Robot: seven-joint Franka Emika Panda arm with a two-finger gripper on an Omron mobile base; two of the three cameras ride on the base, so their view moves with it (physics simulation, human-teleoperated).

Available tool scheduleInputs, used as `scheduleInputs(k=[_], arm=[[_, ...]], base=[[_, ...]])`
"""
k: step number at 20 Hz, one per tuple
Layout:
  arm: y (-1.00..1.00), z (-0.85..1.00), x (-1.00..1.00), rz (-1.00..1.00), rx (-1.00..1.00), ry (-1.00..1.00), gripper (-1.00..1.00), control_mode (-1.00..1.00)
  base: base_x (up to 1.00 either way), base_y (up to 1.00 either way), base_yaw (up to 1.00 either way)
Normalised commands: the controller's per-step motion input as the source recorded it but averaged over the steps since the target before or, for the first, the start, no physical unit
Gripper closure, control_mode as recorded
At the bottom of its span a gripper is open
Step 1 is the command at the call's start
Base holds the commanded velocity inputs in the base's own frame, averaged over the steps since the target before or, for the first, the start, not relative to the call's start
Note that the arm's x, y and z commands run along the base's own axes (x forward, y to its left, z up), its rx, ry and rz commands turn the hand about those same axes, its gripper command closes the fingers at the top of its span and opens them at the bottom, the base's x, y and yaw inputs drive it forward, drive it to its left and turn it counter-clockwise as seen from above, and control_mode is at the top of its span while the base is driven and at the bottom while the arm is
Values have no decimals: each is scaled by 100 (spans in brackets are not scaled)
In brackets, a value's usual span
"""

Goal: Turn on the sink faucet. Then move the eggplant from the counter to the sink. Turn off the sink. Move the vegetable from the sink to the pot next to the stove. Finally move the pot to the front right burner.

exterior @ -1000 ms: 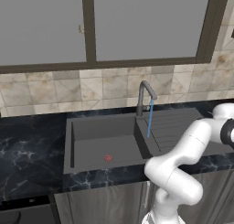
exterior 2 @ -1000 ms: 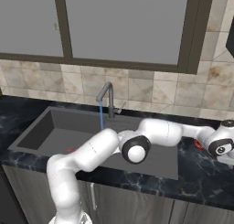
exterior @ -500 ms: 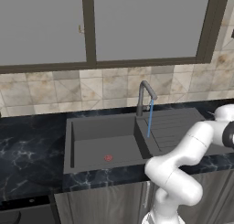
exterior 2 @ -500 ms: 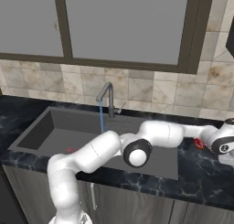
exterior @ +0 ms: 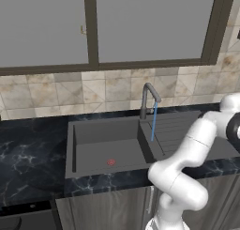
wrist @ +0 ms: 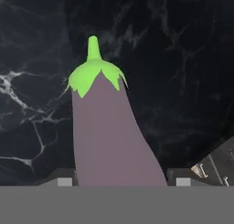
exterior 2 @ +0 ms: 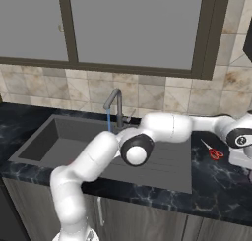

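Two dark finger tips (wrist: 64, 178) of our end effector (wrist: 119, 181) sit on either side of the eggplant (wrist: 107, 127) in the hand view, its pale purple body filling the space between them; we take the jaws as pinching it. Its green cap and stem point away from the hand, over the black veined surface (wrist: 183, 72).

From the right base view we see red-handled scissors (exterior 2: 212, 150) lying on the surface (exterior 2: 216, 186) just beside the arm's far end, right of the sink (exterior 2: 59, 136). The arm's white links cross in front of the drainboard there.

The left base view gives us the red drain (exterior: 111, 162) in the basin and a thin blue stream falling from the sink faucet (exterior: 149, 98).
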Motion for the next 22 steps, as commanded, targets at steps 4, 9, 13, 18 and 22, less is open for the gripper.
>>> scheduleInputs(k=[4,9,13,18,22], arm=[[100,0,-54,0,-12,0,100,-100],[100,-3,-59,0,-14,-3,100,-100],[100,13,-63,0,-6,-1,100,-100],[100,21,-46,0,-5,0,100,-100],[100,30,-17,0,-4,0,100,-100]], base=[[0,0,0],[0,0,0],[0,0,0],[0,0,0],[0,0,0]])
